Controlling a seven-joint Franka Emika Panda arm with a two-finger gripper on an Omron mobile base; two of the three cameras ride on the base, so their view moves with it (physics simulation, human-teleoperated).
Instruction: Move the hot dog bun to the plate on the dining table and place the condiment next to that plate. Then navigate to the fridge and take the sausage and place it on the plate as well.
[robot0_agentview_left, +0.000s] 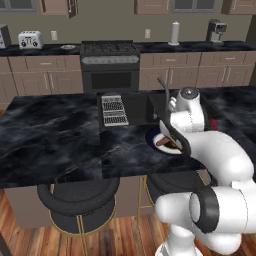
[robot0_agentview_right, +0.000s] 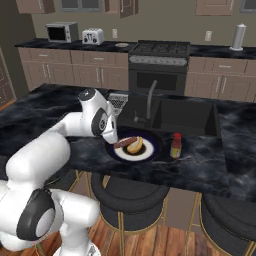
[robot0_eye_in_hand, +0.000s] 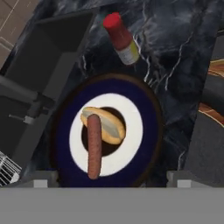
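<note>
**Sausage on plate with bun; jaws wide and empty above it**

The counter (robot0_agentview_right: 210, 165) is a broad island of dark, white-veined stone, glossy and hard, with a sunken dark sink (robot0_agentview_right: 172, 117) set into it and a curved tap (robot0_agentview_right: 149, 100) at its near side. A wire rack (robot0_agentview_left: 114, 110) lies flat beside the basin. Round padded stools (robot0_agentview_left: 80, 197) stand below the edge.

The arm reaches over the counter edge, and the gripper (robot0_eye_in_hand: 111, 179) hangs directly above the plate (robot0_eye_in_hand: 148, 127). Its two tips stand far apart at either side of the hand view, with nothing between them: jaws wide, holding nothing.

The plate is round, rigid, with a dark blue band and white centre, probably ceramic and liable to chip. On it lies the bun (robot0_eye_in_hand: 109, 124), pale and oval; I judge it soft, light and easily crushed, best taken across its width with a gentle close. The sausage (robot0_eye_in_hand: 94, 146) lies lengthwise, one end overlapping the bun, the other toward the rim. It is a smooth reddish-brown cylinder, likely firm but slick and prone to roll; a hold at mid-length across the narrow diameter would suit.

The condiment bottle (robot0_eye_in_hand: 122, 39) stands just beside the plate, apart from it: red cap, pale label, likely light plastic, top-heavy if nudged.

On this showing, all three items appear placed.
</note>
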